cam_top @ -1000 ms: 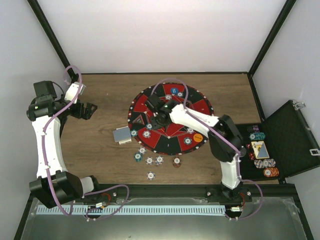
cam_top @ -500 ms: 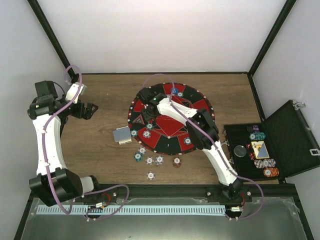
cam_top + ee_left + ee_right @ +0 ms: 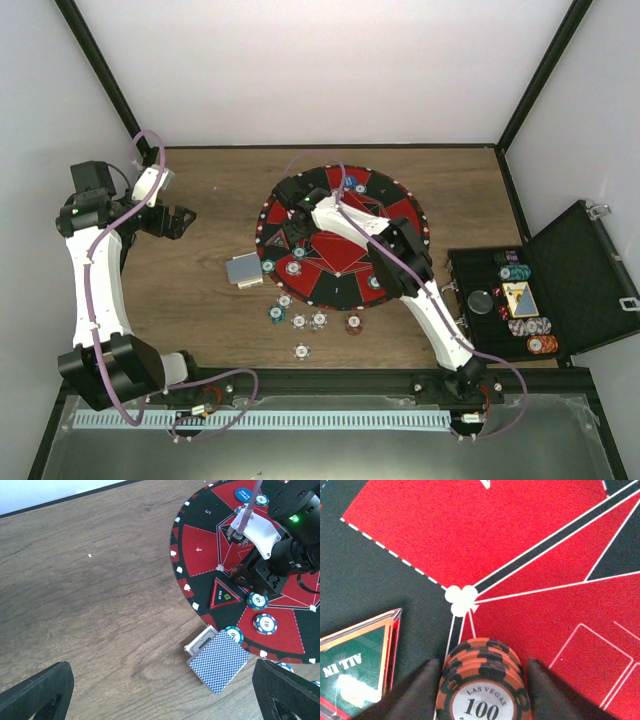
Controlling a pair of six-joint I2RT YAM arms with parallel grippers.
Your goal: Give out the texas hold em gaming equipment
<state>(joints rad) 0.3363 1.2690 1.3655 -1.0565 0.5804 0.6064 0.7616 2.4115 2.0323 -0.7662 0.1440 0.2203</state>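
Note:
My right gripper [image 3: 481,669] is opening around a short stack of orange striped-edge poker chips [image 3: 484,682] marked 100, just above the mat's [image 3: 335,262] left part near a white club mark. From above, this gripper [image 3: 290,222] hangs over the red-and-black mat by the "ALL IN" triangle [image 3: 357,672]. My left gripper [image 3: 180,220] is open over bare wood at the left, holding nothing. A blue-backed card deck [image 3: 219,660] lies at the mat's left edge. Loose chips [image 3: 299,321] lie on the wood in front of the mat, and others [image 3: 264,624] sit on its wedges.
An open black case [image 3: 580,270] at the right edge holds chip stacks [image 3: 528,325] and cards. A blue button disc [image 3: 347,182] lies on the mat's far side. Black frame posts and white walls enclose the table.
The right arm has swung from the middle of the mat to its left far part, carrying the chip stack; it has barely moved in the last half second. The left arm has stayed put.

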